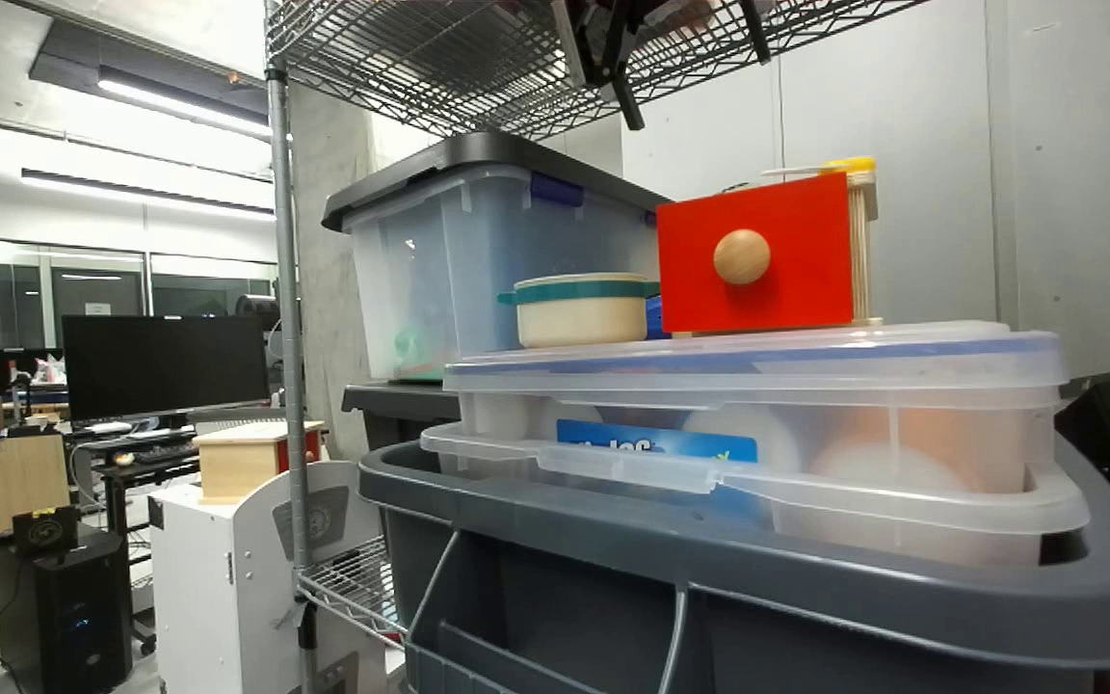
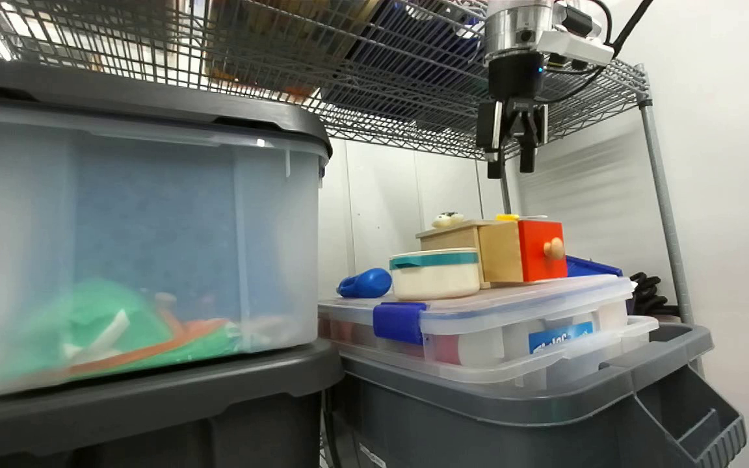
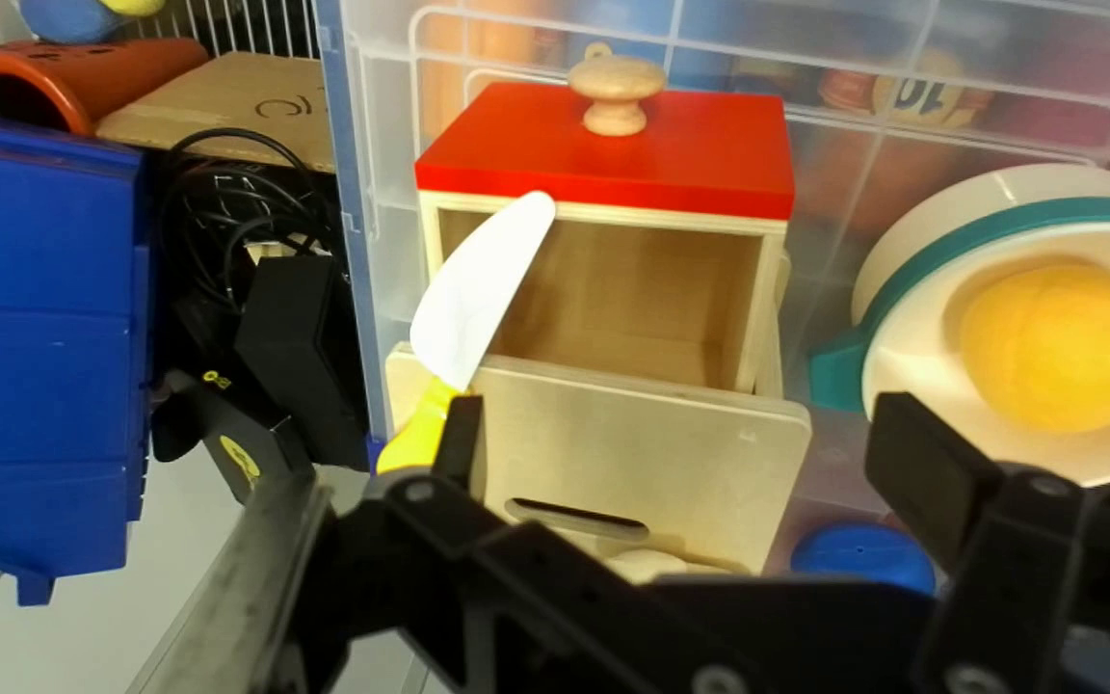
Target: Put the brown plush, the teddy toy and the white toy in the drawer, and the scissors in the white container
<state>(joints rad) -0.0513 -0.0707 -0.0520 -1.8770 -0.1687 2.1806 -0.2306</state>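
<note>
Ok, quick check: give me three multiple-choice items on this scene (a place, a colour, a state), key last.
1. The yellow-handled toy knife lies:
A) on the floor
B) across the open drawer
C) under a bin

2. The band around the cream bowl is:
A) pink
B) black
C) teal

3. The hand is:
A) open
B) shut, holding nothing
C) shut on a ball

1 B: its white blade covers part of the drawer in the wrist view.
2 C: teal shows in all three views.
3 A: the fingers stand wide apart in the wrist view.
</note>
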